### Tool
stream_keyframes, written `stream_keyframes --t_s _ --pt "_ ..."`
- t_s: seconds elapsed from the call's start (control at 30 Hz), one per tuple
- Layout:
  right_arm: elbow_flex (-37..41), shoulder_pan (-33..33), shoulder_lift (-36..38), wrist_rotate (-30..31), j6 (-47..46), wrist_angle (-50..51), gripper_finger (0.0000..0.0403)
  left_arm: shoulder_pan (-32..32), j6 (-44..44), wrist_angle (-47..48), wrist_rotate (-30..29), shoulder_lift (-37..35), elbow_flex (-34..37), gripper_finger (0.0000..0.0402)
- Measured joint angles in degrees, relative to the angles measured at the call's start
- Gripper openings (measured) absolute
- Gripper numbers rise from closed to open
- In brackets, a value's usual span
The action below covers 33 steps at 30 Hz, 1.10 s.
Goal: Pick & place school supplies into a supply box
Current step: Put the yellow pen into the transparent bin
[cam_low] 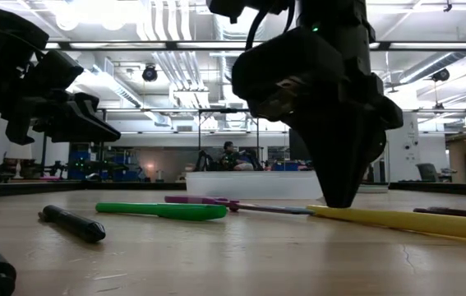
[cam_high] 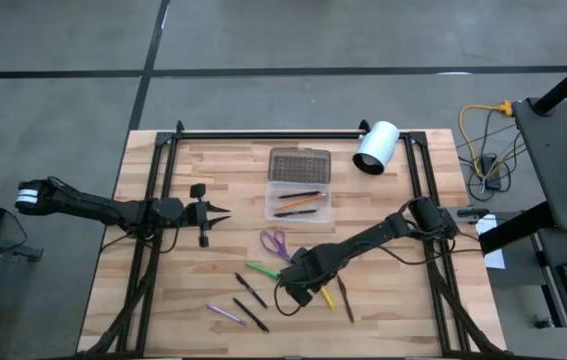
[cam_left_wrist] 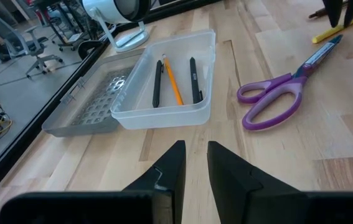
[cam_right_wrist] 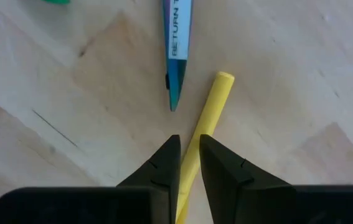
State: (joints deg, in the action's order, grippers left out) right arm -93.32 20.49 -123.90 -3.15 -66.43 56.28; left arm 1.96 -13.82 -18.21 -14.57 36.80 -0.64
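Observation:
The supply box [cam_high: 300, 200] is a clear case with its dotted grey lid [cam_high: 300, 163] lying open behind it. Inside lie two black pens and an orange pencil [cam_left_wrist: 174, 83]. The purple scissors [cam_high: 275, 243], a green pen [cam_high: 261, 269], two black pens [cam_high: 250, 291], a purple pen [cam_high: 225, 313] and a brown pencil [cam_high: 345, 298] lie flat on the table. My right gripper [cam_high: 311, 287] stands over the yellow pen [cam_high: 328, 295], slightly open. My left gripper [cam_high: 221, 212] hovers slightly open to the left of the box, touching nothing. My right gripper is about to pinch the yellow pen near one end [cam_right_wrist: 196, 140] between its two fingers [cam_right_wrist: 164, 165]. The fingers come from above, pointing down, one on either side of the pen. The pen [cam_low: 405, 220] lies flat on the table, its short free end [cam_right_wrist: 223, 79] poking out past the fingertips.
The scissors' blue blade tip [cam_right_wrist: 176, 68] lies just beyond the yellow pen's end. A white cylinder [cam_high: 376, 147] lies at the far edge, right of the lid. A black rail frame [cam_high: 263, 133] runs round the table. Bare wood shows at the table's near left.

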Motion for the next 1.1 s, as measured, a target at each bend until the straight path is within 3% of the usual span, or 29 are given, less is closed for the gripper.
stream_keyframes --t_s 0.4,1.1 --pt "2.0 -0.7 0.3 -0.1 -0.6 0.0 0.0052 0.0 0.0 0.0 0.0 0.0 0.0 0.0052" --pt "3.7 -1.2 0.1 0.3 8.6 -1.8 0.0052 0.0 0.0 0.0 0.0 0.0 0.0 0.0052"
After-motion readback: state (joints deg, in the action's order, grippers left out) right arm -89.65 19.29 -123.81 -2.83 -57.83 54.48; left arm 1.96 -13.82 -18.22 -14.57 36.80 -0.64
